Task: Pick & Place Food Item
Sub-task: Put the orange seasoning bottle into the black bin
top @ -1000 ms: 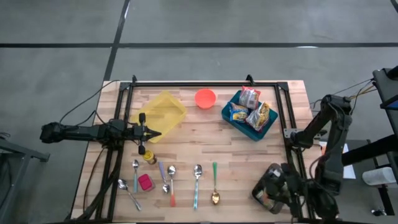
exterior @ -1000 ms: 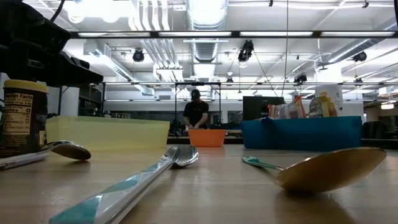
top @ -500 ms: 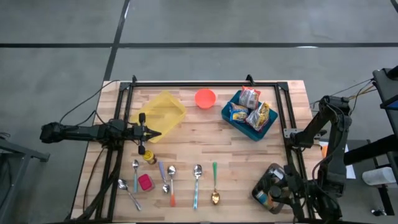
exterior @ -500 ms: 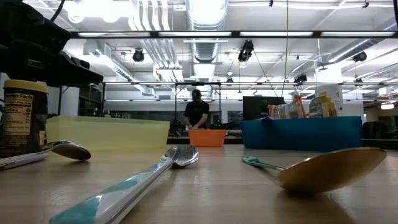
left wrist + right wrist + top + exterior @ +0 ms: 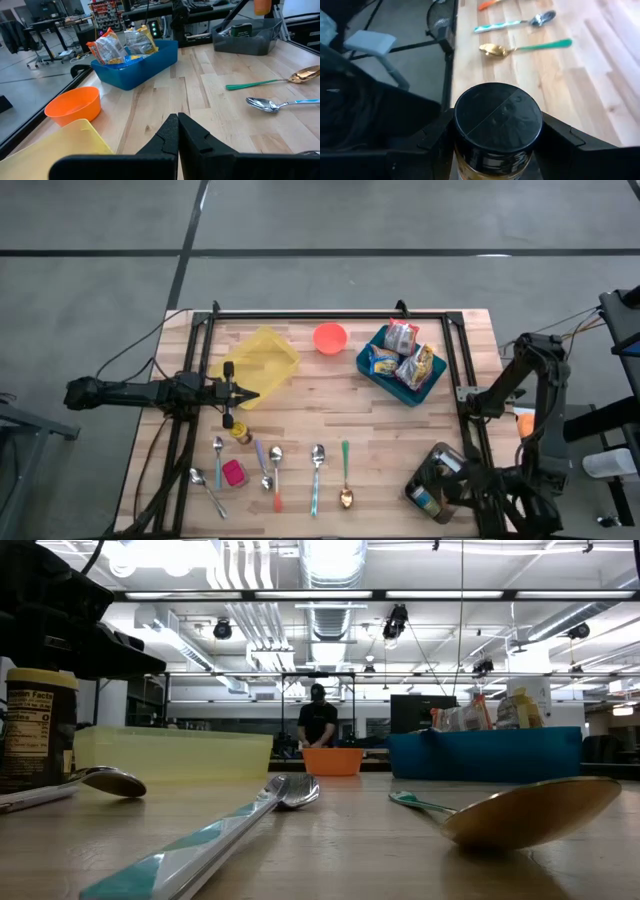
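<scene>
We see the right hand (image 5: 495, 150) clamped on a jar (image 5: 497, 127) with a black lid, one dark finger on each side of the jar's body just under the lid. The fingers stand partly apart, held at the width of the jar. In the high view this jar (image 5: 428, 500) is at the near right corner of the counter (image 5: 330, 395), over a dark bin (image 5: 437, 480) that sits at that corner. Whether the jar is clear of the bin we cannot tell.

The left hand (image 5: 177, 131) is fully closed, fingertips pressed together and holding nothing. It points level across the counter from the left side, beside the yellow tray (image 5: 262, 360).

Layout noted from the high view: an orange bowl (image 5: 330, 338) sits at the far edge, between the yellow tray and a blue bin (image 5: 402, 365) holding three snack packets (image 5: 402, 336). A second jar with a yellow lid (image 5: 240, 432) stands on the near left part of the counter, just beside the left hand. A row of spoons lies along the near edge, among them a gold spoon with a green handle (image 5: 345, 475) and a spoon with a teal handle (image 5: 317, 478). A small pink block (image 5: 233, 472) lies among the left-most spoons.

The low view shows a person (image 5: 318, 722) in dark clothing standing in the room well beyond the counter.
</scene>
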### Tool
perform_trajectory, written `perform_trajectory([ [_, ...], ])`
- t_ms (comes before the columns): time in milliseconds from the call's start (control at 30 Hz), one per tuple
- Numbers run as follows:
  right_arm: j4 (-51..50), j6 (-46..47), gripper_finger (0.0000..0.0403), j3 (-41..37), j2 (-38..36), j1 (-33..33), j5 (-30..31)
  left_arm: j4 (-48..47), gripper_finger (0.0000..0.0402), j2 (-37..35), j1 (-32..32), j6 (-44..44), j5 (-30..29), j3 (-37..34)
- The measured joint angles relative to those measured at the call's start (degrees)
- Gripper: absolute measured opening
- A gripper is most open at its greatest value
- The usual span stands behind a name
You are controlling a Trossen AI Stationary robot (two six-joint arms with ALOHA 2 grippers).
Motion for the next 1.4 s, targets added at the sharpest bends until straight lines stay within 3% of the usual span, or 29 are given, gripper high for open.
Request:
perform_trajectory([
  [267,-2.8,0.5,0.0207,0.0,-4.5,-4.8,-5.4,0.0,0.0000,0.0,0.0,0.0,0.0,0.0],
  [500,-5.4,0.5,0.0207,0.0,-4.5,-9.9,-14.2,0.0,0.0000,0.0,0.0,0.0,0.0,0.0],
  [767,-10.8,3.3,0.0207,-0.4,-1.5,-10.5,-14.1,0.0,0.0000,0.0,0.0,0.0,0.0,0.0],
  [1400,-12.8,17.7,0.0210,-2.6,10.7,-10.4,-12.2,0.0,0.0000,0.0,0.0,0.0,0.0,0.0],
])
